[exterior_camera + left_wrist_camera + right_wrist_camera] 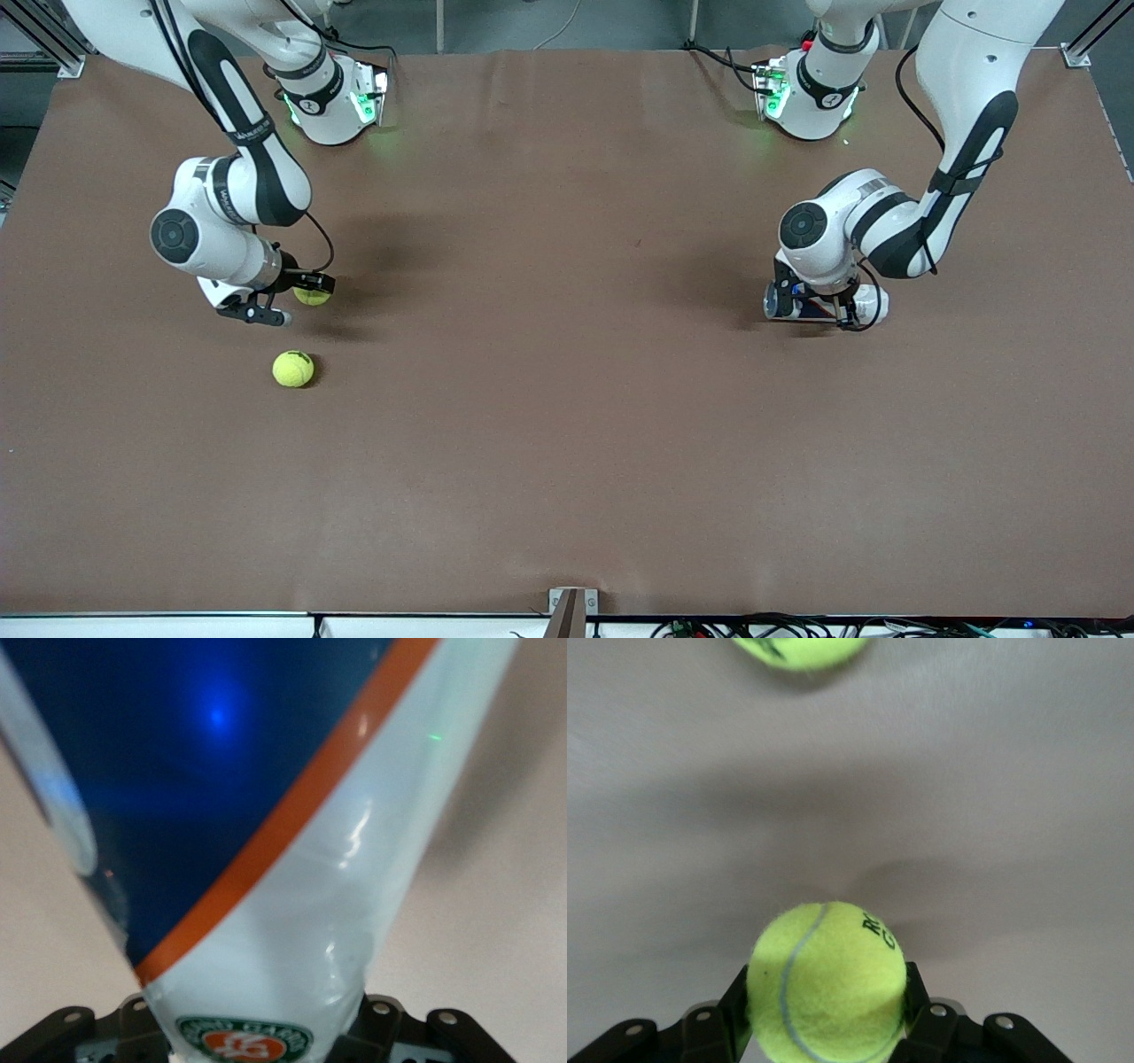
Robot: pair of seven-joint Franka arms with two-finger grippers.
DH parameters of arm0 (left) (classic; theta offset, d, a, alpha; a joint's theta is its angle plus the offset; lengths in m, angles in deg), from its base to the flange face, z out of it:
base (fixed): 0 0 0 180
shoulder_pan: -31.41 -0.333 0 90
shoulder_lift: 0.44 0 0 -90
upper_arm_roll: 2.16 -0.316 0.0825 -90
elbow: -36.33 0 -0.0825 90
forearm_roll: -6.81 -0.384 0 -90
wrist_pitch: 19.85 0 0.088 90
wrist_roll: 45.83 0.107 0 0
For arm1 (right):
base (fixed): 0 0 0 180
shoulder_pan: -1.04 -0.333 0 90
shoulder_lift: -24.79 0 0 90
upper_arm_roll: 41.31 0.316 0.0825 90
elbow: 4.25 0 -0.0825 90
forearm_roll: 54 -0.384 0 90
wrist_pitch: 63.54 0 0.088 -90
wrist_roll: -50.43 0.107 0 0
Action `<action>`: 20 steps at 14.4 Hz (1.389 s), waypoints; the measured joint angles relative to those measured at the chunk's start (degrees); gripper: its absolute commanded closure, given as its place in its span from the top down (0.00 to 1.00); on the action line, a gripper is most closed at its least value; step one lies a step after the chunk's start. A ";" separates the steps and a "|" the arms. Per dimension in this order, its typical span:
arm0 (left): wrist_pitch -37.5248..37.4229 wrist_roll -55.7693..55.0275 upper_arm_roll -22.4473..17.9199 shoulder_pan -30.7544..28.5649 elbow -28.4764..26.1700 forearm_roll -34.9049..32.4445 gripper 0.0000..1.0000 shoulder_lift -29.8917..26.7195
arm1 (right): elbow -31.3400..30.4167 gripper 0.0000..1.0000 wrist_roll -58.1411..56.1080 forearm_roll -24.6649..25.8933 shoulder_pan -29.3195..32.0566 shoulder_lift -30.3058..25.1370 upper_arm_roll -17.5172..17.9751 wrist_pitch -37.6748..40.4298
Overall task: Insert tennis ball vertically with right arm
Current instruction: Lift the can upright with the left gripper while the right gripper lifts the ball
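Two tennis balls: the right gripper (826, 1028) is gripping one tennis ball (827, 981) in its fingers, the second tennis ball (293, 369) lying on the desk (567, 443) nearer the front camera. The left gripper (811, 310) is clamping a ball can (301, 859), its label readable only in the left wrist view.

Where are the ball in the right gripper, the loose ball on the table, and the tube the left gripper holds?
held tennis ball (827, 979): right wrist view, middle of its felt.
loose tennis ball (292, 369): front view, its middle.
ball tube (292, 904): left wrist view, pale wall below the orange stripe.
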 measured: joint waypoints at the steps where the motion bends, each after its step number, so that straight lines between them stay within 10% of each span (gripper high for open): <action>1: 0.01 0.00 0.36 0.03 0.10 0.00 0.62 0.00 | 1.83 0.04 0.02 -0.02 0.00 -0.19 -0.14 2.37; 9: 1.63 0.10 6.23 -0.05 8.26 7.89 0.62 1.01 | 19.71 0.03 0.13 -0.03 3.03 -1.87 -1.02 24.43; 20: 11.15 -3.34 14.45 9.56 42.18 30.78 0.62 20.76 | 27.99 0.04 18.22 -11.77 4.06 -2.28 -0.24 34.76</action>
